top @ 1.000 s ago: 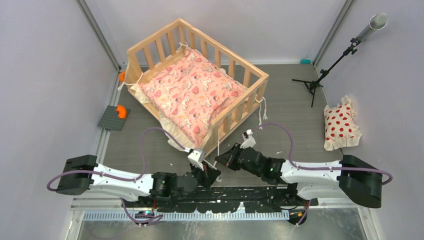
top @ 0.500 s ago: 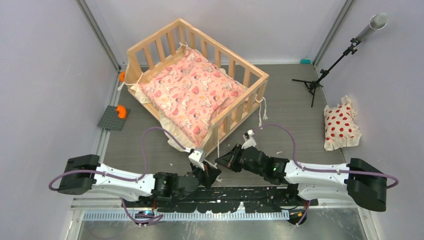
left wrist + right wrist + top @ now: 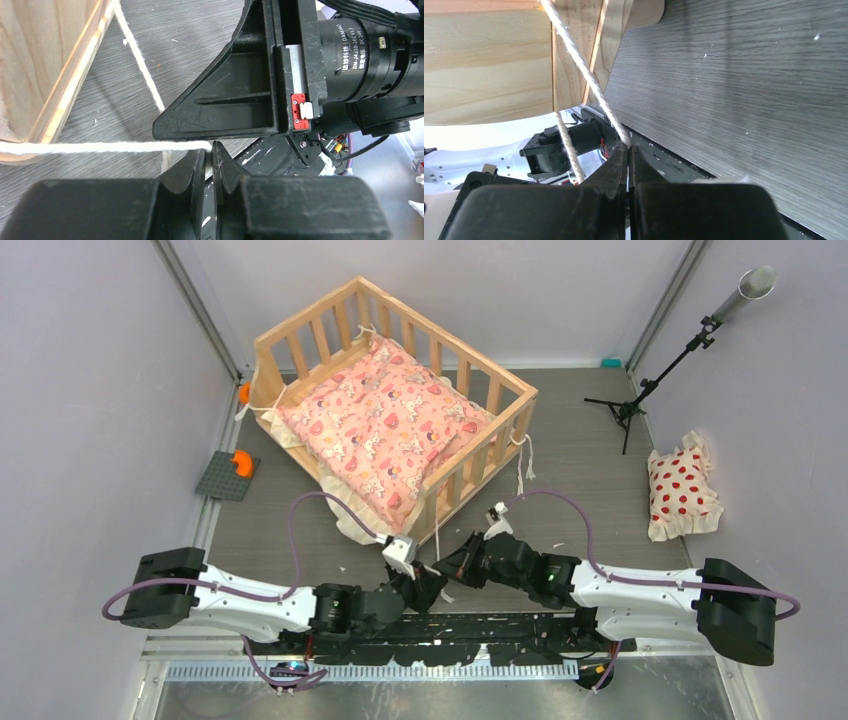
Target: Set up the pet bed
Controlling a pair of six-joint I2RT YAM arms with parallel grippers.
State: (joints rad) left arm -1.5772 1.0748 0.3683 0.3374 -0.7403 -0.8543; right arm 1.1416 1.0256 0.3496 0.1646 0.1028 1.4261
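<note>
While both arms reach in from the near edge, the pet bed [image 3: 447,338], a light wooden crib frame with slatted rails, stands on the grey table [image 3: 590,450]. It is turned at an angle, with one corner pointing toward the arms. Inside the bed lies a pink patterned cushion [image 3: 385,430] that fills the frame, its cream edge hanging out past the bed's near-left end.

Just in front of the bed's near corner, the two grippers meet tip to tip. The left gripper [image 3: 210,149] has its fingers pressed together on a first cream tie [image 3: 100,147], which runs straight and level from the fingertips toward the bed's wood. The right gripper [image 3: 628,146] is likewise pinched closed on a second cream tie [image 3: 584,75], which slants up from its tips to the bed's wood. Seen from the left wrist camera, the right gripper's black finger sits just above the left fingertips, nearly touching them.

Well to the right of the bed, a small white pillow with red dots [image 3: 682,490] rests by the wall. A black microphone stand [image 3: 628,408] is also to the bed's right, farther back than the pillow. To the bed's left lies a dark grey plate [image 3: 222,480] carrying an orange piece [image 3: 241,462].
</note>
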